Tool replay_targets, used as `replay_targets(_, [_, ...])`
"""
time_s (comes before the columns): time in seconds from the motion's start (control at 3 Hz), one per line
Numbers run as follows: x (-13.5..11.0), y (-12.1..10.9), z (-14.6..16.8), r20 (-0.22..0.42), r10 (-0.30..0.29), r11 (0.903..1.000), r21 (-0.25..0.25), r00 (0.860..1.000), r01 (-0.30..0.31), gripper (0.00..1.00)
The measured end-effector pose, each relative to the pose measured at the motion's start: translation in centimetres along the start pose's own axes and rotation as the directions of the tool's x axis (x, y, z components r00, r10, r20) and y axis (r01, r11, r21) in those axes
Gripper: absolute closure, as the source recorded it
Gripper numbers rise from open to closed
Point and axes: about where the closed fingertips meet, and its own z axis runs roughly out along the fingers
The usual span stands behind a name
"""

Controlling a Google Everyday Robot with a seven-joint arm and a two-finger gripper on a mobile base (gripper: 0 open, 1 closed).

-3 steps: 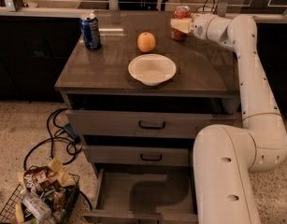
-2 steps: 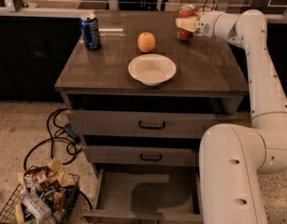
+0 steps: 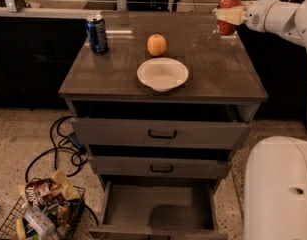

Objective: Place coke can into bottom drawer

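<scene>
The coke can, red with a silver top, is held upright at the far right of the cabinet top, slightly above it. My gripper is shut on the coke can, its cream fingers across the can's middle, with the white arm reaching in from the right. The bottom drawer is pulled open at the foot of the cabinet; its grey inside shows nothing in it.
On the cabinet top stand a blue soda can at the far left, an orange and a white bowl in the middle. A wire basket of trash and cables lie on the floor at left. The robot's white base fills the lower right.
The gripper has carried the coke can to the right and lifted it a little off the cabinet top. Nothing else has moved.
</scene>
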Motion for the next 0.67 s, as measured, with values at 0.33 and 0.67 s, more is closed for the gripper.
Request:
replay_targets(0.33, [-1.3, -1.6, -5.7, -0.008, -0.007, 0.9986, 0.052, 1.000, 0.007, 1.00])
replay_targets(0.67, [-4.0, -1.9, -11.9, 0.024, -0.032, 0.9932, 0.113, 0.999, 0.029, 1.00])
